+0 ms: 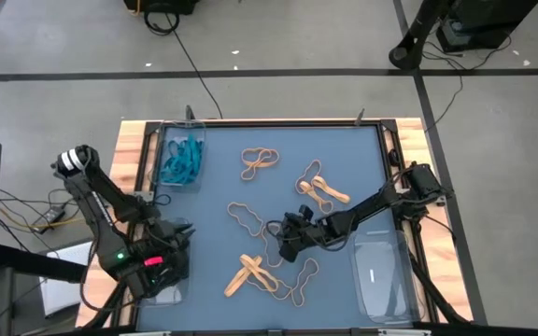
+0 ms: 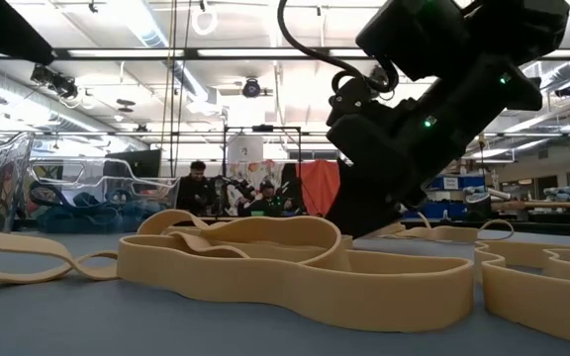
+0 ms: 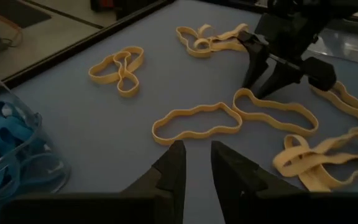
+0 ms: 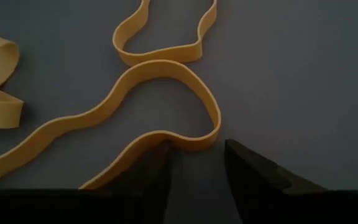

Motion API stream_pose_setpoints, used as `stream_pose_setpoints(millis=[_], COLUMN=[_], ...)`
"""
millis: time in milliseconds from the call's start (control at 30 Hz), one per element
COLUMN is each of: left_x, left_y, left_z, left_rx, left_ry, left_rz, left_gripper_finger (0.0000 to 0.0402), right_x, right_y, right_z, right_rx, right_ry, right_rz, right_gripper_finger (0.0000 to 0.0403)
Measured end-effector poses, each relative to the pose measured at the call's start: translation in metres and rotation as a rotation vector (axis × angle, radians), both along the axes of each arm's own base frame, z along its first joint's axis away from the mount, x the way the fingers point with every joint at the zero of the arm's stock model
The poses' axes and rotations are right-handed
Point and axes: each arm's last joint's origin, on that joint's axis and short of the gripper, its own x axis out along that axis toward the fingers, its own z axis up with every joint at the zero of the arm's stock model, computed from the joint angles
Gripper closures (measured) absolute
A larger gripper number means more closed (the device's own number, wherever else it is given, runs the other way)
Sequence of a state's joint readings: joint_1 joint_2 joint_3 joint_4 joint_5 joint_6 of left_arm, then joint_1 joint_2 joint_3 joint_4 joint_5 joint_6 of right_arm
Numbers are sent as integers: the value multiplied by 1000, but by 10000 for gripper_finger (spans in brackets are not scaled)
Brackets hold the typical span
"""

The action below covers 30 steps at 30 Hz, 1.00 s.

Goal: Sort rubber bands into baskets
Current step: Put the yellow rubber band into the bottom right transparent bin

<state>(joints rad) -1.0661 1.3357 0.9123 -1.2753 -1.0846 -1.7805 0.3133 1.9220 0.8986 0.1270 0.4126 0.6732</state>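
The blue-topped desk (image 1: pixel 213 201) in its wooden frame carries everything, and I place things by the clear plastic basket of teal-blue rubber bands (image 1: pixel 181 159) at its far left corner. An empty clear rectangular basket (image 1: pixel 381 273) sits diagonally opposite, at the near right corner. Another clear basket (image 1: pixel 162 280) lies straight toward the near edge from the teal one, under my left arm.

Tan-orange rubber bands (image 1: pixel 260 161) lie scattered over the desk between those baskets, singly and in small tangles. No black bands show.

My right tool (image 4: pixel 196 163) is down over the middle of the desk, diagonally toward the near right from the teal basket. Its fingers are spread, their tips at the curved end of one long tan loop (image 4: pixel 166 118) lying flat. One tip touches the band's edge; nothing is pinched yet.

My left tool (image 3: pixel 195 167) waits near the basket under my left arm, fingers a little apart and empty.

To do this pick well, I judge I should get one finger inside the loop and one outside. Then I should press down to the desk surface before closing. I should lift slowly, so the neighbouring loop (image 4: pixel 166 31) just beyond does not come along.
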Motion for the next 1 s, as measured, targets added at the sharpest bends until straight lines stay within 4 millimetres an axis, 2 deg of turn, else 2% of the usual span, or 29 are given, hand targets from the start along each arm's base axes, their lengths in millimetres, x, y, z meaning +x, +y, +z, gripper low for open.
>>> stream_pose_setpoints(millis=[167, 433, 600, 733, 867, 1000], left_x=[7, 31, 49, 66, 83, 97], left_y=[-3, -15, -16, -14, -9, 1], left_z=[-6, -10, -8, -7, -15, -28], left_rx=[24, 62, 89, 105, 97, 80], left_ry=[-16, 4, 12, 27, 22, -22], left_rz=[14, -64, -99, -117, -151, -181], left_gripper_finger=[323, 323, 323, 323, 323, 323], right_x=[0, 0, 0, 3, 4, 3], right_y=[-3, 0, 5, 11, 11, 11], right_z=[7, 28, 16, 7, 3, 2], right_rx=[21, 107, 136, 139, 128, 112], right_ry=[-11, -73, -60, -78, -72, -57], right_rz=[-4, 24, -1, 9, 15, 26], right_gripper_finger=[259, 205, 169, 162, 181, 249])
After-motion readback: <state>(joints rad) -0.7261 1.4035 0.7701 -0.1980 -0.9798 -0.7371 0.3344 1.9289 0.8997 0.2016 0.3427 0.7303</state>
